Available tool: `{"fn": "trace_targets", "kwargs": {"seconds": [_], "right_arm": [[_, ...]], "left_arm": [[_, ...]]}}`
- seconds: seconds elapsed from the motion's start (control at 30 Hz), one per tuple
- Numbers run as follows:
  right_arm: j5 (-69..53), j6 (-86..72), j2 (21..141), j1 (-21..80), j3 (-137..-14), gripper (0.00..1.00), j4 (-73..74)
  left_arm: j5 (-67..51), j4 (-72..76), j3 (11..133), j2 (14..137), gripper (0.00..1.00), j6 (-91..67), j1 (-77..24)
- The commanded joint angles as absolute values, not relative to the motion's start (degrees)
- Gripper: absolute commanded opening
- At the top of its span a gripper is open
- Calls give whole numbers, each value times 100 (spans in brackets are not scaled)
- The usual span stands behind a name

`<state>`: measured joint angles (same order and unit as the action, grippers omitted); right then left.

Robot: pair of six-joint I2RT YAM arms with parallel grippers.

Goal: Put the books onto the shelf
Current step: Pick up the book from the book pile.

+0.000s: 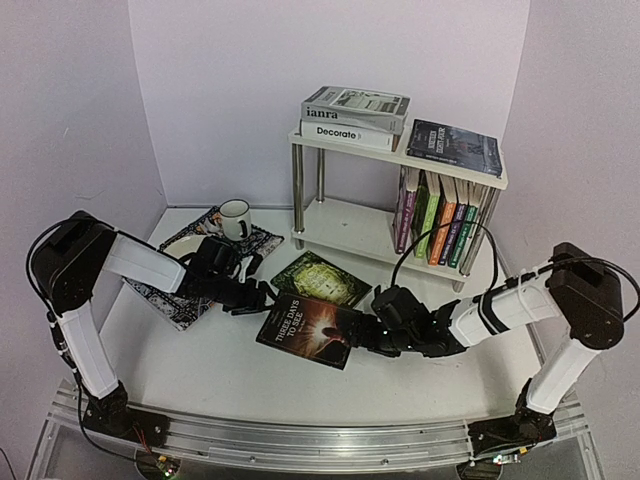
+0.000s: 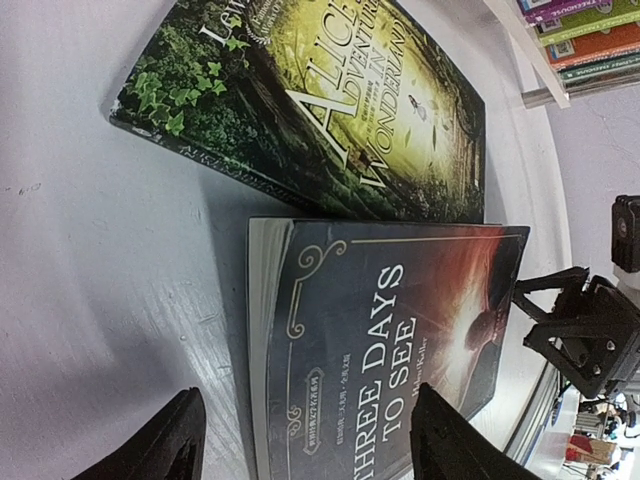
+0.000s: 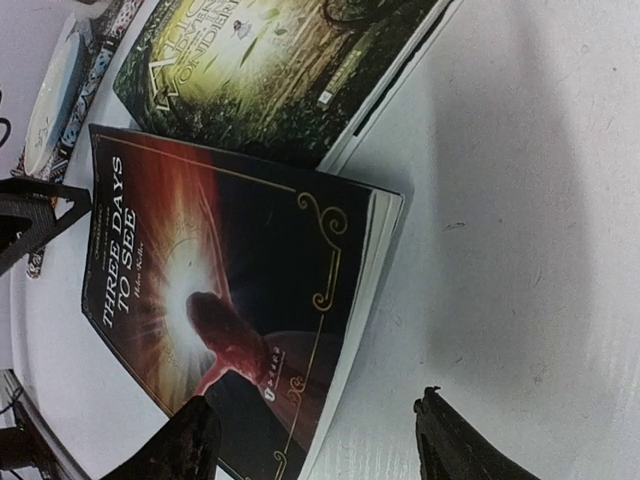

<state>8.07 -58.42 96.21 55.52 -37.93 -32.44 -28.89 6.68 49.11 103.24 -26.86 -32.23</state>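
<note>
My left claw (image 1: 262, 297) and right claw (image 1: 362, 336) both hang released, grasping nothing, one at each end of the Three Days to See book (image 1: 308, 330). It lies flat on the worktop (image 1: 220, 370), before the shelf (image 1: 350, 228). I judge this the pickup step. Next I must clench one edge and lift.

Lower board of the shelf (image 1: 340, 225) is bare on its left half; upright books (image 1: 440, 215) fill the right. Top board carries a stack (image 1: 352, 115) and a flat dark book (image 1: 455, 147). On the table (image 1: 200, 370), the Alice book (image 1: 320, 278) seems to touch the Three Days book (image 1: 308, 330); the near table strip is bare.
</note>
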Motion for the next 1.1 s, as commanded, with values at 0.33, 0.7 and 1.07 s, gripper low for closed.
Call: {"fn": "trace_targets", "kwargs": {"seconds": [0.33, 0.7, 1.07], "right_arm": [[-255, -6045, 10547, 4900, -3577, 45, -4823], [-309, -5935, 10078, 4860, -3398, 0, -5101], [-1721, -4905, 8949, 4860, -3874, 0, -4781]], "left_arm": [[-2822, 887, 5075, 10618, 52, -2610, -3199], [-1920, 1110, 4436, 9443, 63, -2658, -3199], [-2885, 1800, 3721, 8319, 95, -2806, -3169]]}}
